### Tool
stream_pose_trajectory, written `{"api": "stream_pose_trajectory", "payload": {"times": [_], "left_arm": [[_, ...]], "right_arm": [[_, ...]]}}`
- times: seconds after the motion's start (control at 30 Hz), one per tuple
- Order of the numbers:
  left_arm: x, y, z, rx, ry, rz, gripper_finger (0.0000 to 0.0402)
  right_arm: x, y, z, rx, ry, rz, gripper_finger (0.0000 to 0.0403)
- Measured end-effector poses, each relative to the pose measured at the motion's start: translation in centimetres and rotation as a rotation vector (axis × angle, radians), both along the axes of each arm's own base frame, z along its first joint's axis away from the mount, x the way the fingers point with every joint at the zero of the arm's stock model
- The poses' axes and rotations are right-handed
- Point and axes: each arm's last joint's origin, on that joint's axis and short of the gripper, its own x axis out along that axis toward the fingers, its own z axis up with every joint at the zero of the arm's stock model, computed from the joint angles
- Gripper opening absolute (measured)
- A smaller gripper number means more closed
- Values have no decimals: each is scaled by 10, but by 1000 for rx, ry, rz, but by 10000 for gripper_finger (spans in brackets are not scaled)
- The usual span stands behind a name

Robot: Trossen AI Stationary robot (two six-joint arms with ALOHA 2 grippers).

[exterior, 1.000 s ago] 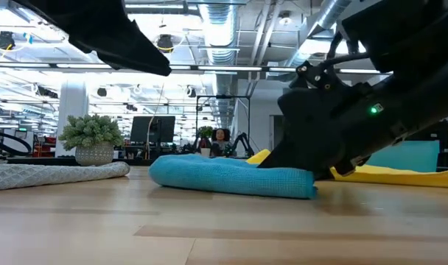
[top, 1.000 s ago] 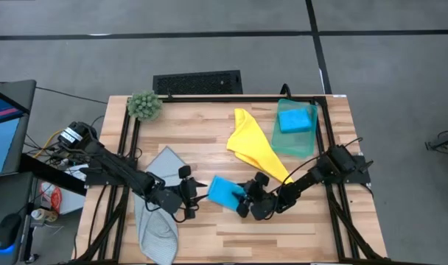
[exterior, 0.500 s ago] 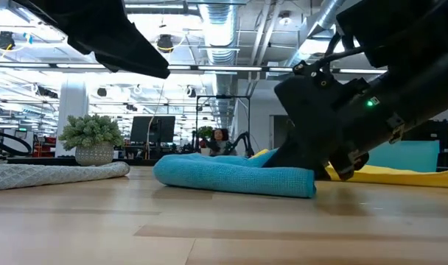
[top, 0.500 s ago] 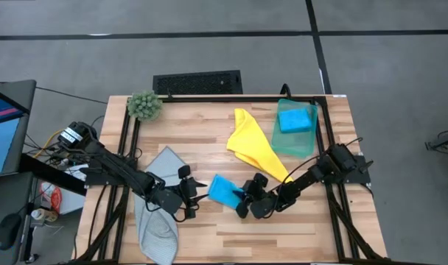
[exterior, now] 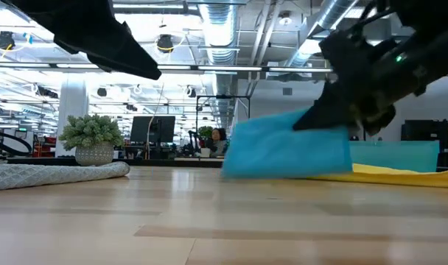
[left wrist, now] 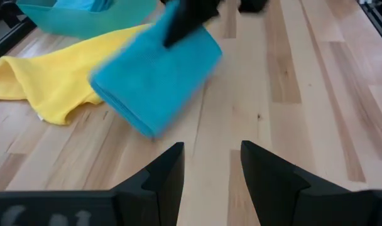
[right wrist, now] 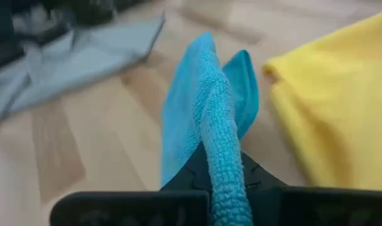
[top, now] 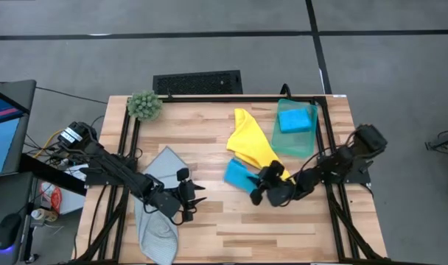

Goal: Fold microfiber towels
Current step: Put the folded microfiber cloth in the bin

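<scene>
Pinched between your right gripper's (top: 259, 184) fingers is a folded bright blue towel (top: 237, 174), near the table's (top: 209, 221) middle beside the yellow towel (top: 252, 141). Your low and left wrist views show it lifted clear of the wood (exterior: 289, 144); from above it looks flat. Your left gripper (top: 197, 199) hangs open and empty beside the grey towel (top: 156, 213), well apart.
</scene>
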Motion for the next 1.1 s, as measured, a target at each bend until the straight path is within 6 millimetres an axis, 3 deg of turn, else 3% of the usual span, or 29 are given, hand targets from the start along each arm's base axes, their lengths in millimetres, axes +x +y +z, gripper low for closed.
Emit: {"api": "stream_pose_trajectory", "payload": {"times": [0.27, 0.57, 0.8, 0.97, 1.1], "left_arm": [[-1, 0, -1, 8, 6, 5, 151], [-1, 0, -1, -5, 3, 12, 151], [-1, 0, -1, 1, 5, 9, 151], [-1, 0, -1, 3, 5, 9, 151], [-1, 0, -1, 3, 6, 9, 151]], "right_arm": [[-35, -23, 36, -72, -123, -90, 23], [-82, -76, 76, -216, -61, -330, 23], [-122, -111, 86, -167, 92, -374, 23], [-142, -122, 84, -97, 212, -321, 23], [-144, -126, 86, -58, 192, -332, 23]]}}
